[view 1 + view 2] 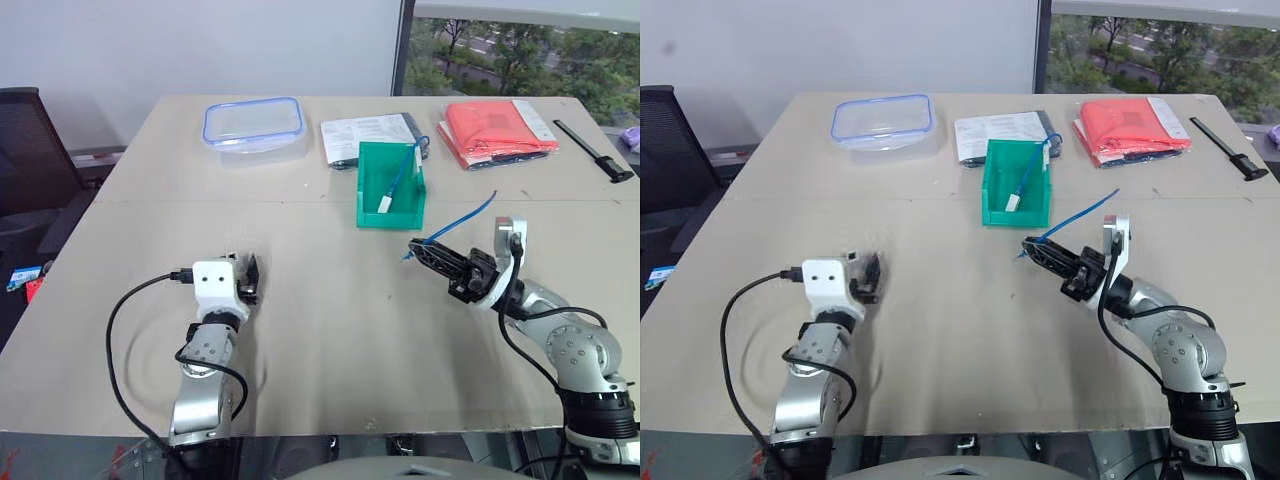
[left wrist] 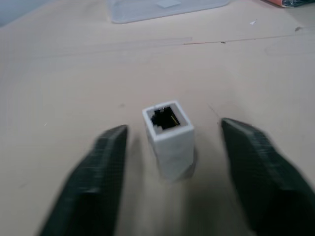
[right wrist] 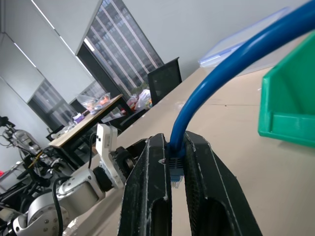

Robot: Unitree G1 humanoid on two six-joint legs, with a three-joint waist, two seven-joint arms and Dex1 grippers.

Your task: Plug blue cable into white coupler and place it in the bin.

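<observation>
Progress looks early: the held cable is not plugged yet. Between the left gripper's (image 2: 170,162) jaws stands the white coupler (image 2: 169,137), upright on the bench (image 1: 330,330) with its dark socket facing up; the jaws sit on either side with gaps, not yet touching it. The right gripper (image 3: 178,169) has its jaws clamped on the blue cable (image 1: 462,218) near its plug end, lifted off the bench, the rest curving away behind them. Beyond the right jaws sits the bin (image 1: 372,190). Gripping the coupler, mating and binning seem left.
</observation>
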